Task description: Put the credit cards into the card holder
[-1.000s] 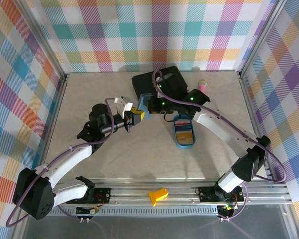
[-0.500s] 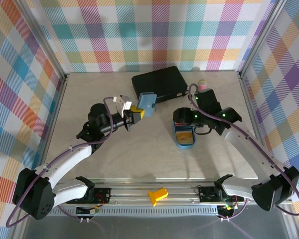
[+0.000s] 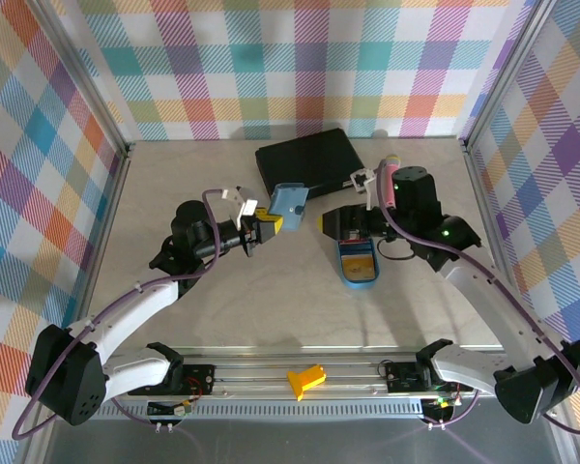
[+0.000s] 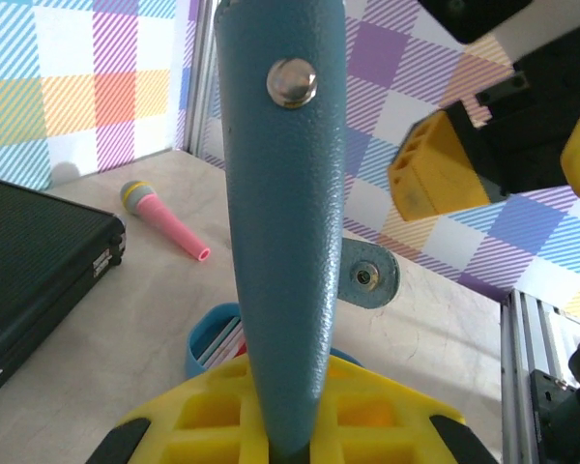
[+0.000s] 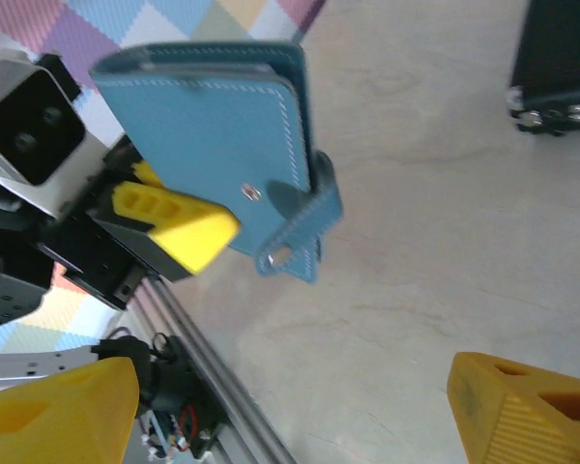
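While left end effector (image 3: 268, 224) clamps card holder (image 3: 289, 201) | black case (image 3: 304, 159) behind; tray (image 3: 358, 268) right

Lab robot cell (plaid walls (image 3: 309, 58))

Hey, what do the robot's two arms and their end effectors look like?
The left arm and right arm have white links, black joints and looping purple cables. The left end effector and right end effector carry yellow ribbed fingers. A green light glows on the right arm.
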